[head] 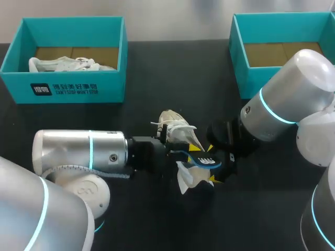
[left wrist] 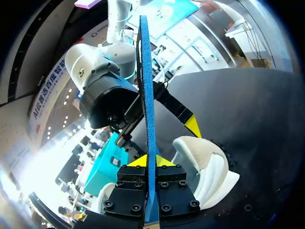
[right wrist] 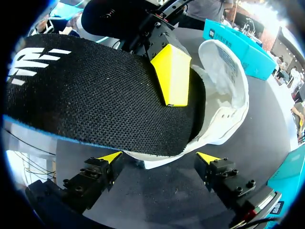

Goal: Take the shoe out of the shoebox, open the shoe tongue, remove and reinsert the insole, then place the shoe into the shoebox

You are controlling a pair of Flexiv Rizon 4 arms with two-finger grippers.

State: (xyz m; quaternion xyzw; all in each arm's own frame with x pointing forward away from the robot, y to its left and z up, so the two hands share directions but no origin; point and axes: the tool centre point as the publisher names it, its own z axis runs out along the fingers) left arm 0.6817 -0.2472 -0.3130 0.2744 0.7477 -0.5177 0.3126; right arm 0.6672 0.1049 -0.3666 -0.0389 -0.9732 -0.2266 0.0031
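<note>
The left gripper (left wrist: 151, 161) is clamped on the insole (left wrist: 147, 90), both yellow-tipped fingers (left wrist: 138, 161) pressing its toe end from either side, so that the insole shows edge-on as a thin blue strip running out ahead of the gripper. The white shoe (head: 177, 129) lies out of the boxes, on the dark bench (head: 146, 73) near its middle, just beside and under the held insole, with its opening turned up toward the left gripper. The right gripper (right wrist: 159, 157) sits across from the left one with its fingers spread wide and touching nothing. In its wrist view the black mesh face of the insole hangs ahead of and above its tips, with one yellow finger of the left gripper pressed flat on that face and the shoe's heel behind it. At the far left of the bench stands a teal shoebox (head: 63, 89) with another white shoe (head: 63, 64) lying inside. At the far right is a second teal shoebox (head: 241, 68) showing a bare brown cardboard floor, partly hidden by the right arm.
</note>
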